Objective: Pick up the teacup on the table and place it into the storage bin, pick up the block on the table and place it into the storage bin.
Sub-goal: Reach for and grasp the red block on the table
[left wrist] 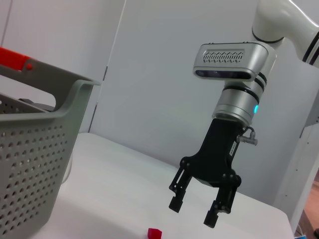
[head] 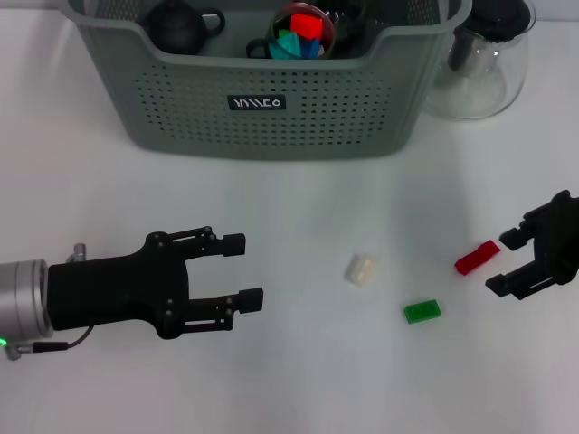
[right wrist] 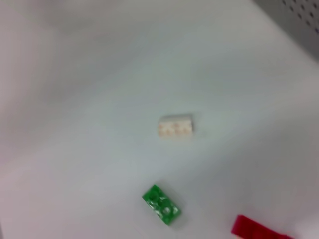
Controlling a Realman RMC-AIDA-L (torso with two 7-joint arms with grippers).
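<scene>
1. Storage bin [head: 271,108]: grey-green, perforated, at the table's [head: 298,389] far edge; holds a black teacup [head: 181,25] and a glass of coloured blocks [head: 303,32].
2. Red block [head: 477,257], green block [head: 422,311], white block [head: 360,269]: loose on the table, in front of the bin.
3. Right gripper [head: 508,264]: jaws apart, empty, just beside the red block.
4. Left gripper [head: 242,269]: jaws apart, empty, in front of the bin, well apart from the blocks.
5. Glass pot [head: 484,63]: black lid, beside the bin.

We see our left gripper [head: 242,269] reaching in low from the left on its black wrist and silver forearm, its fingers [head: 233,241] spread apart and holding nothing, while our right gripper [head: 507,263] hangs at the right edge, likewise spread and unladen.
</scene>
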